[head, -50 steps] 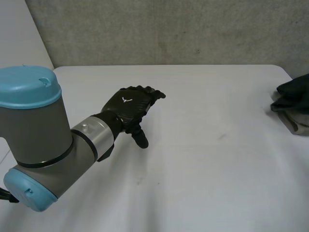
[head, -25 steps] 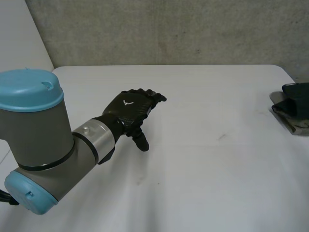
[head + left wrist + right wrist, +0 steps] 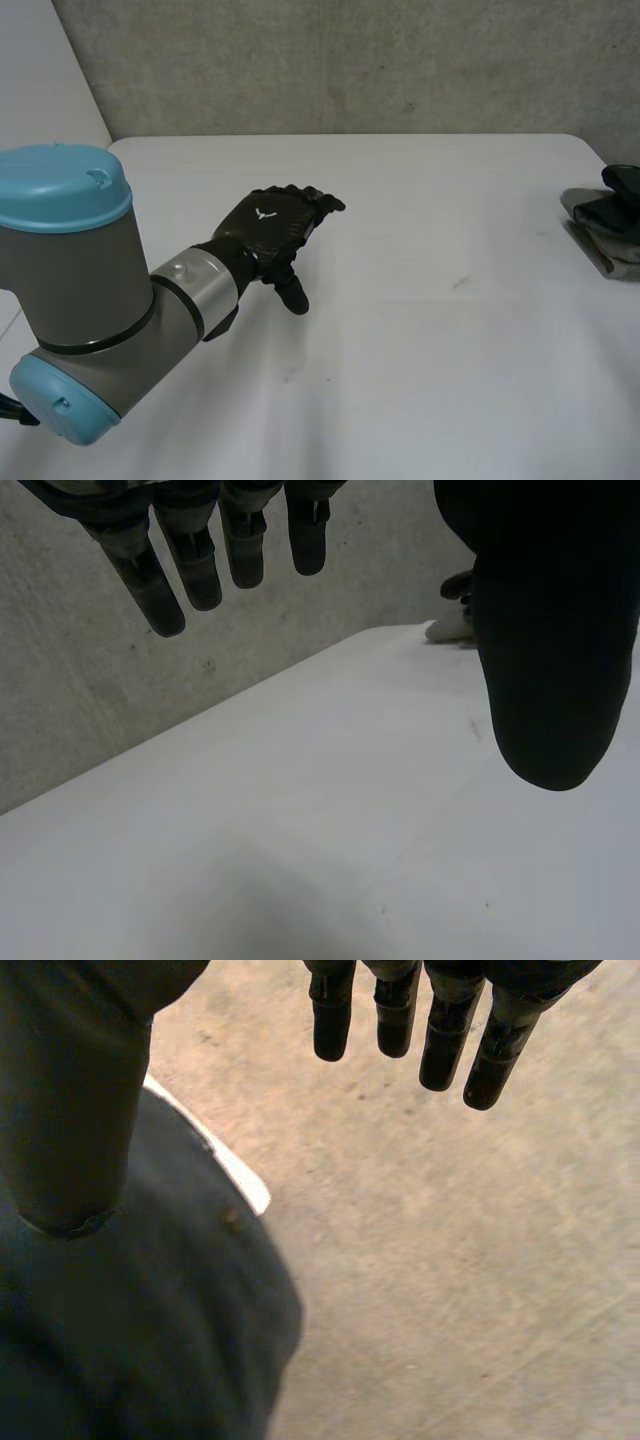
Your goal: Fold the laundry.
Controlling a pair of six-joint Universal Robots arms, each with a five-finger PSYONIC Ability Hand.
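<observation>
**Q:** Where is the laundry?

**A:** The laundry (image 3: 605, 215), a small heap of dark and grey cloth, lies at the right edge of the table (image 3: 430, 330), towards its far right corner. The head view cuts part of it off.

**Q:** And the left hand?

**A:** The left hand (image 3: 268, 228) hangs over the left half of the table, well apart from the heap. Its own wrist view shows more: straight fingers (image 3: 200, 565) loosely spread, thumb held wide, nothing between them. There the heap is a small shape near the thumb, before a concrete wall (image 3: 90, 710).

**Q:** The right hand?

**A:** In its wrist view the right hand (image 3: 70, 1090) has straight, slightly parted fingers and grips nothing. Dark cloth (image 3: 140, 1340) lies under the palm, with a white strip (image 3: 235, 1165) along its edge and tan floor (image 3: 450, 1260) beyond. I cannot tell whether the hand touches the cloth.
</observation>
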